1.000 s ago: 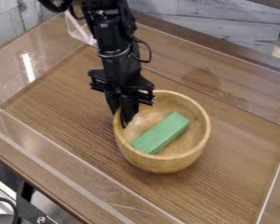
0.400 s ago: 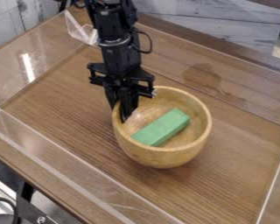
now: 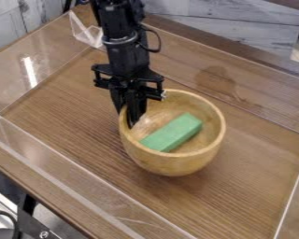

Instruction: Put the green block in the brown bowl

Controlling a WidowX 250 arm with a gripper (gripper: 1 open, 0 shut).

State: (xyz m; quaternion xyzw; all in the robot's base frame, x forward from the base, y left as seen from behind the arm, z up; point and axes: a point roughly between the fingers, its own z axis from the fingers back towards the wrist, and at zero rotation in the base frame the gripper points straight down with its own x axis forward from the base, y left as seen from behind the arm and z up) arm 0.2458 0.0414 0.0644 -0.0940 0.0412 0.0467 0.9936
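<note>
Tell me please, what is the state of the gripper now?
Gripper: closed, at the near-left rim of the brown bowl; whether it pinches the rim, I cannot tell.

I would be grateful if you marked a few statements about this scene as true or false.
The green block lies inside the brown bowl. True.
The bowl is upside down. False: it stands upright, its opening facing up.
The gripper is at the bowl's side farthest from the robot's arm. False: it is at the near side, by the rim.
The bowl is wider than the block. True.
The block is red. False: it is green.
</note>
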